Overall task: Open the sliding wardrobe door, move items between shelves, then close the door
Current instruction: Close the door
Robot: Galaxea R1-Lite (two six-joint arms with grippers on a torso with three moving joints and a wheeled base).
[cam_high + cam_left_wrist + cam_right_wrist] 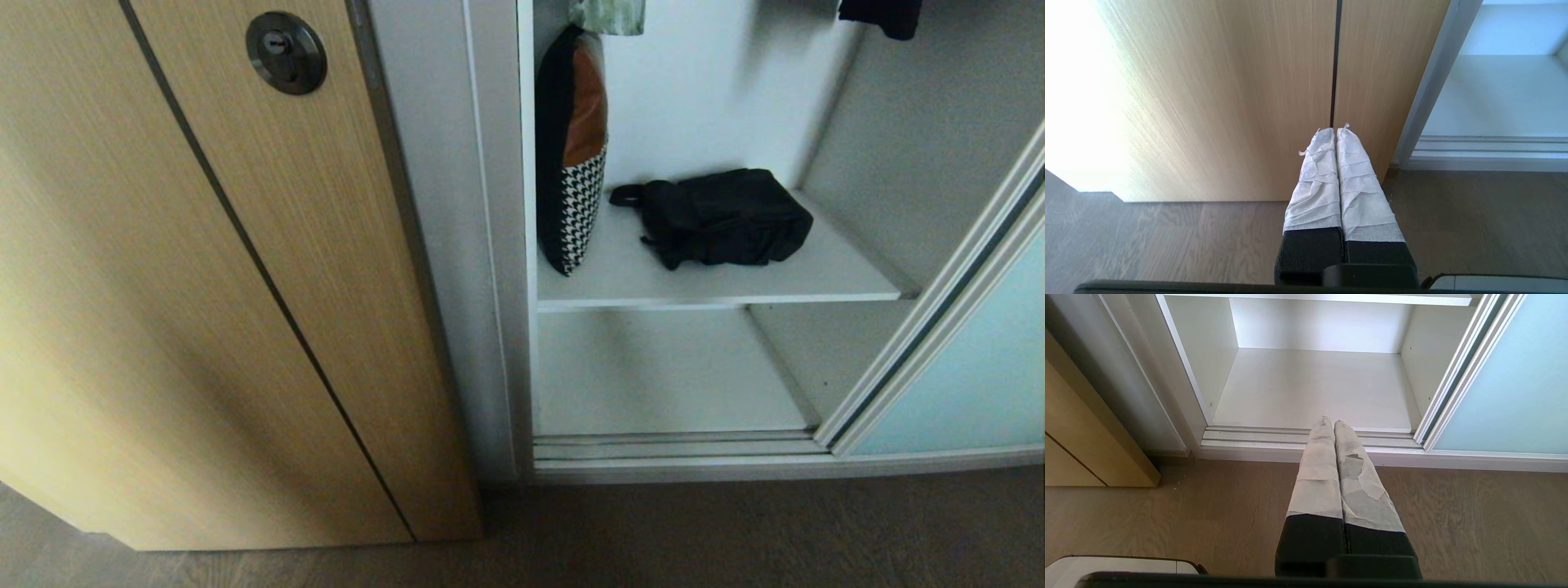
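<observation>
The frosted aqua sliding wardrobe door [971, 384] stands slid aside at the right, leaving the white compartment open. A black fabric bundle with straps [718, 216] lies on the upper white shelf [735, 287]. The lower shelf [661, 371] is bare. Neither arm shows in the head view. My left gripper [1334, 130] is shut and empty, low over the floor, facing the tan door. My right gripper [1329, 423] is shut and empty, pointing at the wardrobe's bottom track [1249, 437], with the aqua door [1515, 396] beside it.
A brown and houndstooth cushion [575, 155] stands upright against the compartment's left wall. Hanging clothes [882, 16] show at the top. The tan wood-grain door [204, 269] with a round black lock [286, 51] fills the left. The floor [735, 531] is wood-look.
</observation>
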